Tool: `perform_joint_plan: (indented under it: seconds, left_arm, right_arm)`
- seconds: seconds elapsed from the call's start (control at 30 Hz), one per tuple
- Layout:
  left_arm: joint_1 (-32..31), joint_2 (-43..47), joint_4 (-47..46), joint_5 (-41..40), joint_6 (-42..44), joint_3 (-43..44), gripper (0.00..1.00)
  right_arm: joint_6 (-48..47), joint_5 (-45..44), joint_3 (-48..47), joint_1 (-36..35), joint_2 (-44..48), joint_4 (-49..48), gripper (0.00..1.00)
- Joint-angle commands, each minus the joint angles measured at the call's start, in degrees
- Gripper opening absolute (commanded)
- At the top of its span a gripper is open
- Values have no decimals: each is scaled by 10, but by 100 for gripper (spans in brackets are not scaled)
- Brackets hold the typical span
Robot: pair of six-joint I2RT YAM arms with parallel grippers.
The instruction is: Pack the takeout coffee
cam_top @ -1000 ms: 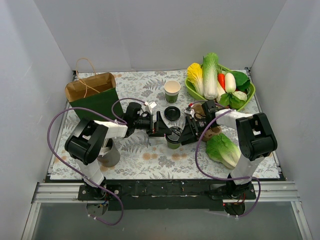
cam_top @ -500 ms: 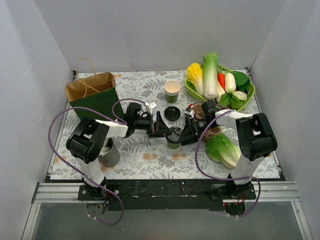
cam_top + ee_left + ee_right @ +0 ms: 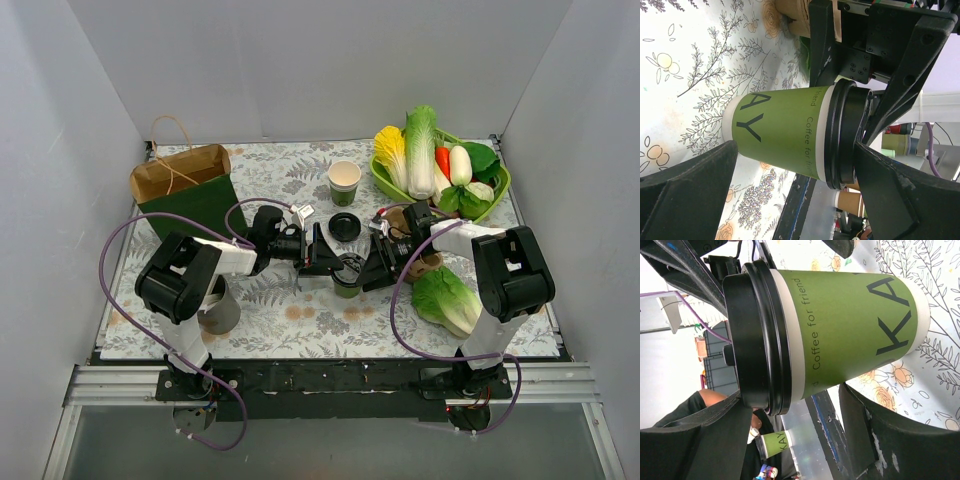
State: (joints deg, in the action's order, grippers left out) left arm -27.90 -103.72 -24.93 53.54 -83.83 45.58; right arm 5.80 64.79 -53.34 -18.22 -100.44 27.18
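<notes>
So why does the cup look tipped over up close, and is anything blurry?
Top external view: even light, soft shadows, lidded cup upright. Left wrist view: camera rolled, so it reads sideways; lettering sharp, near fingers dark, little detail. Right wrist view: likewise sideways, background partly washed out.

Plain pale grey panels close the space in on three sides: a back wall [image 3: 300, 60], a left wall [image 3: 50, 200] and a right wall [image 3: 590, 150]. The bench [image 3: 300, 318] is covered by a light cloth printed with leaves and flowers. A metal rail [image 3: 110, 385] runs along its near edge, above a strip of grey floor [image 3: 320, 445]. The light is even and soft, with faint shadows.
</notes>
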Motion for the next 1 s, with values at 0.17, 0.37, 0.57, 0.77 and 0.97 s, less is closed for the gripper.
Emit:
perform_joint_plan:
  seconds: [0.17,0.37,0.57,0.77,0.97]
  left_arm:
    - [6,-8,15,-23,15,6,98]
    - [6,-8,24,-19,25,11,98]
    - [6,-10,25,-19,26,10,98]
    - [7,-9,28,-20,27,9,98]
    - [7,-8,30,-21,28,9,98]
  right_arm:
    - [-75,-127,14,0,2,-18,75]
    - [-94,-10,-21,2,15,-13,86]
    - [-79,45,-32,2,17,-30,90]
    - [-84,43,-24,6,17,-19,87]
    - [-70,60,-21,18,11,-37,82]
